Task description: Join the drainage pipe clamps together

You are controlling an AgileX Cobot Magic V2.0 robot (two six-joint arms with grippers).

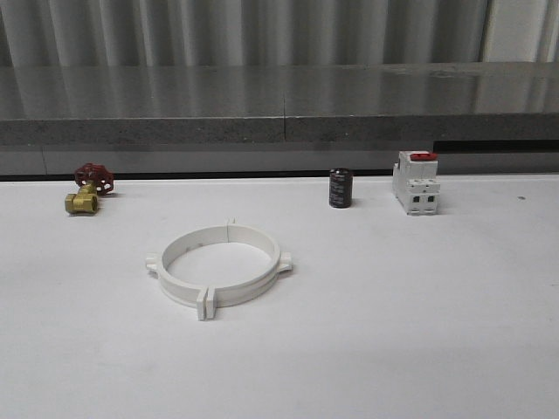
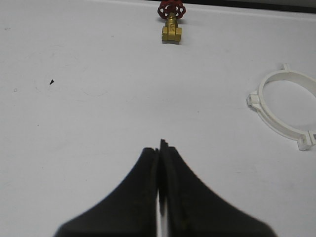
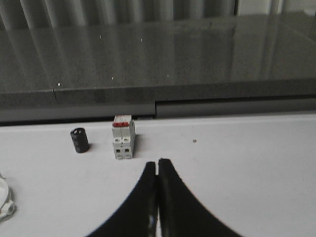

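Note:
The two white drainage pipe clamps (image 1: 218,264) lie on the white table as one wide ring, their end tabs meeting at the front and back, lugs sticking out at both sides. Part of the ring (image 2: 286,109) appears in the left wrist view, and a small piece (image 3: 5,205) in the right wrist view. My left gripper (image 2: 160,145) is shut with nothing in it, hovering over bare table well away from the ring. My right gripper (image 3: 158,163) is shut and empty too, held high and well away from the white switch.
A brass valve with a red handwheel (image 1: 87,188) sits at the back left. A black cylinder (image 1: 341,188) and a white switch with a red top (image 1: 416,182) stand at the back right. A grey ledge (image 1: 279,105) runs behind the table.

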